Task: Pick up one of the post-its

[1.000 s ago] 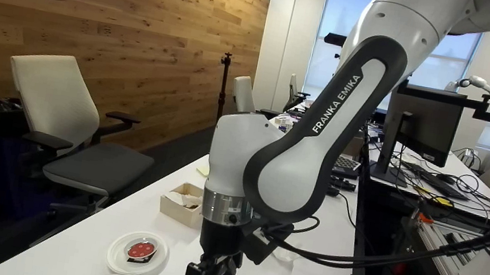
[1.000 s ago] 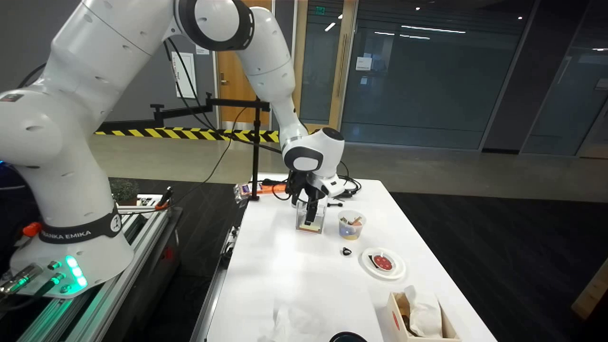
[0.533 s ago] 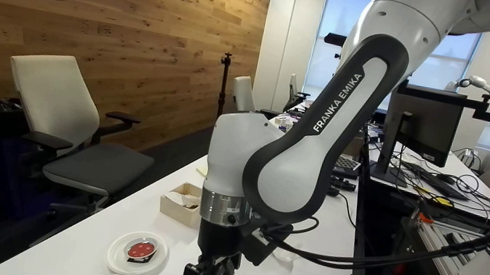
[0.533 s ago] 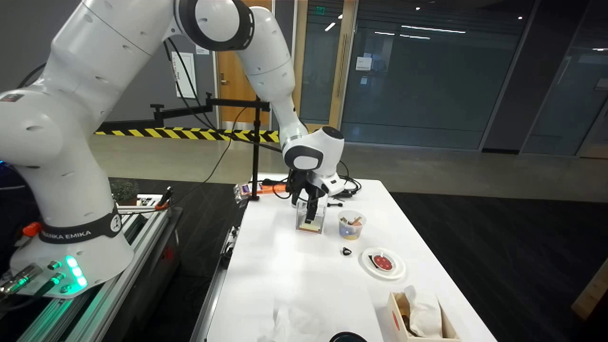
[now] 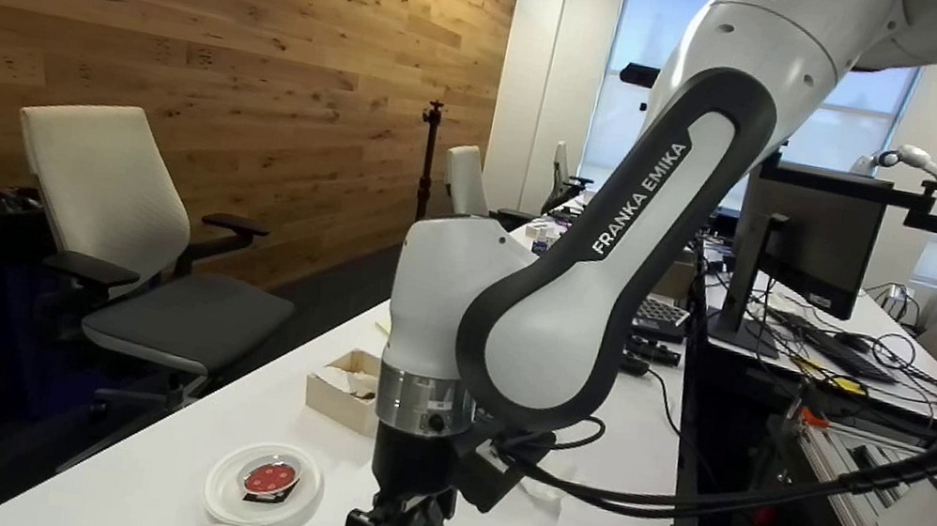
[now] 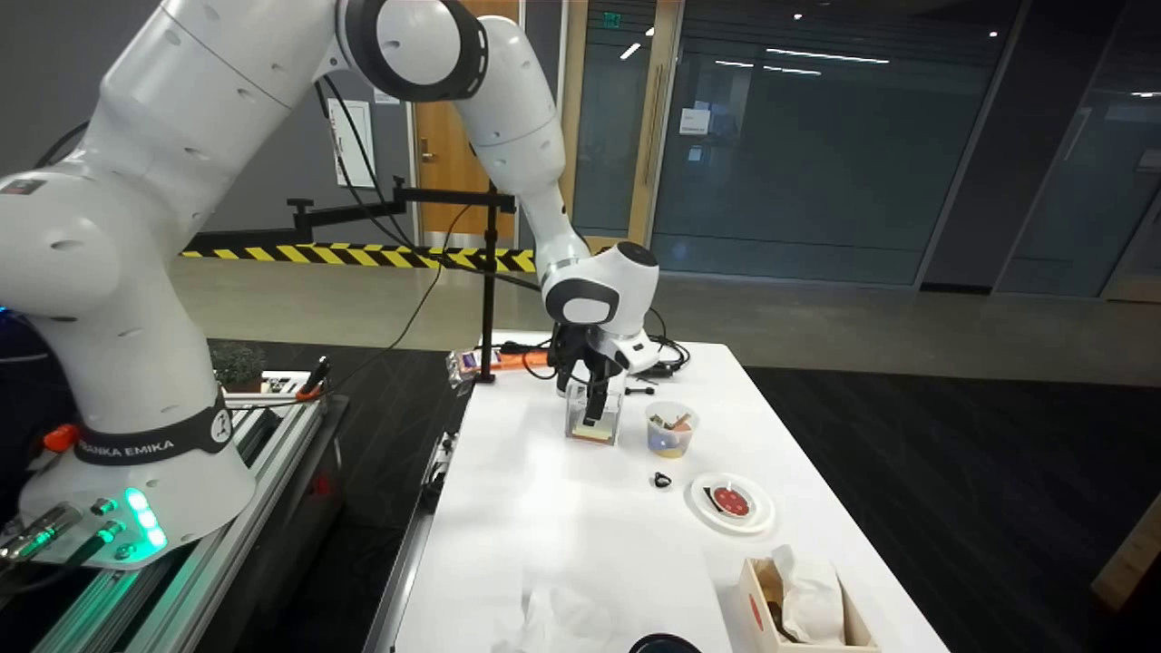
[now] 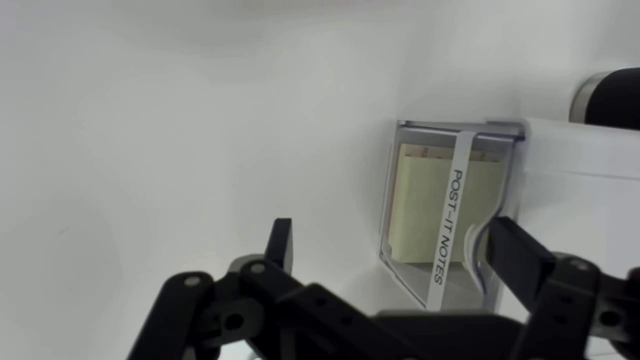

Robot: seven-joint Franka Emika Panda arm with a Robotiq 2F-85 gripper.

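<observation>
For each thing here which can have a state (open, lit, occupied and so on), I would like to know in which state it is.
Gripper, open, holding nothing
Clear box, loaded; lid or no lid, hard to tell
Post-it notes, inside the clear box, not yet picked up
Plastic tub, open, several things inside
Pale box, open, white paper inside
Plate, lying flat, loaded
Nearest chair, unoccupied
Robot base lights, lit green

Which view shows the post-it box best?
Wrist view: looks down on the box, label readable, notes visible inside. In an exterior view the box appears small, overlapping the jaws; an exterior view facing the wood wall misses it.
</observation>
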